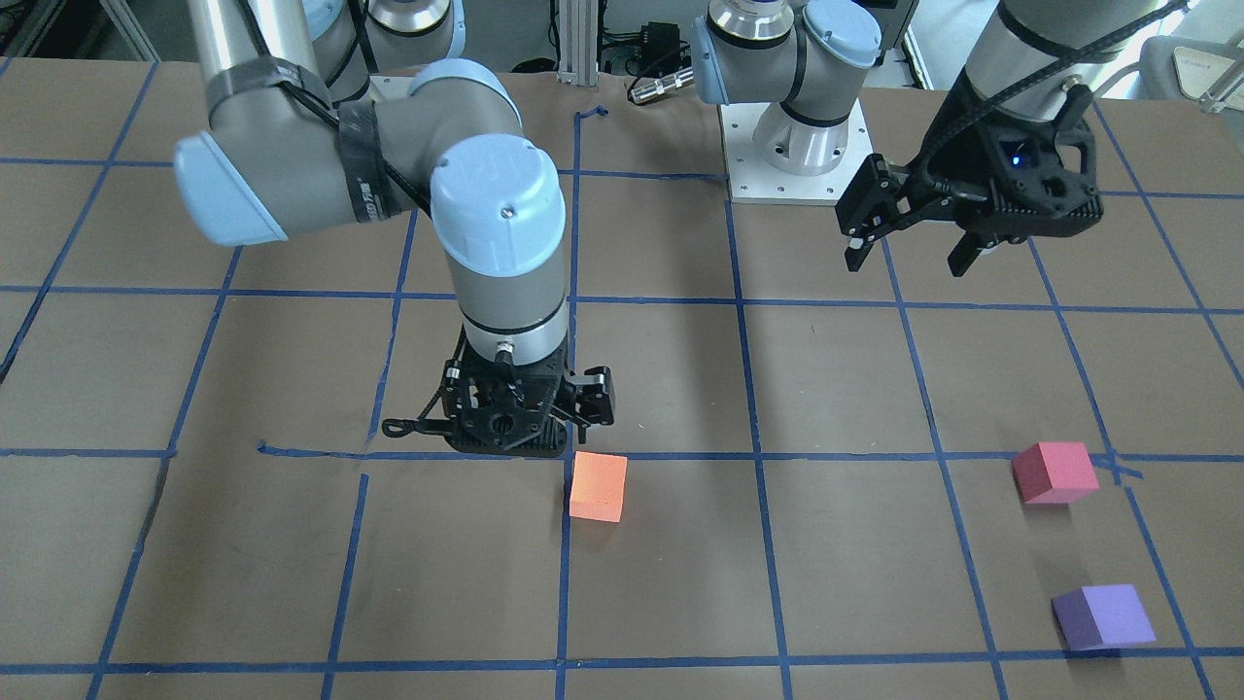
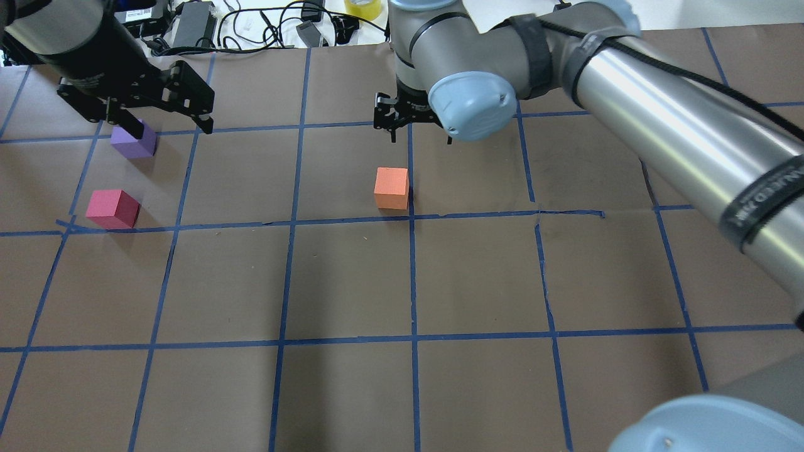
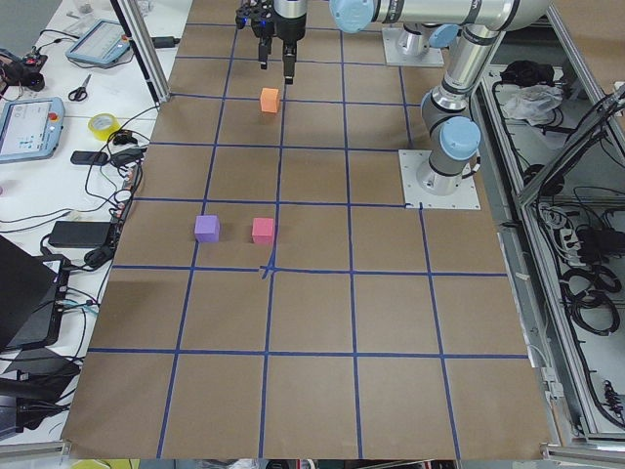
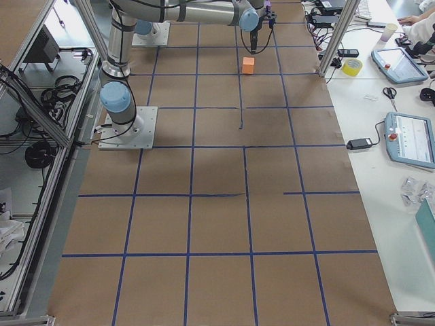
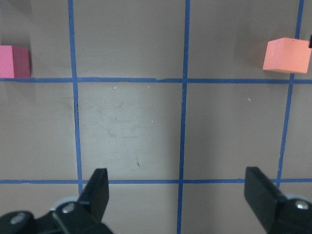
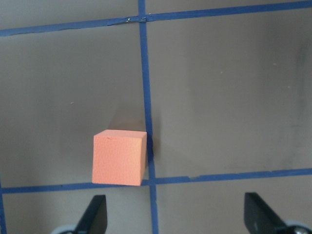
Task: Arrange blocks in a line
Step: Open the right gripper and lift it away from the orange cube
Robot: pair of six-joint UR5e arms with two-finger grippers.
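Note:
The orange block (image 2: 391, 188) sits near the table's middle, beside a blue tape line. My right gripper (image 2: 418, 132) hangs open and empty just beyond it; the right wrist view shows the orange block (image 6: 119, 157) ahead of my left-hand finger, not between the fingers (image 6: 95, 217). The pinkish-red block (image 2: 113, 208) and the purple block (image 2: 134, 139) lie apart at the far left. My left gripper (image 2: 168, 125) hovers open and empty high above the table, well away from the purple block. In the left wrist view the pinkish-red block (image 5: 14, 62) and the orange block (image 5: 287, 55) lie far ahead.
The table (image 2: 352, 282) is brown paper with a blue tape grid. Cables, a power brick and a roll of yellow tape (image 2: 362, 7) lie past its far edge. My right arm (image 2: 659, 119) stretches across the right half.

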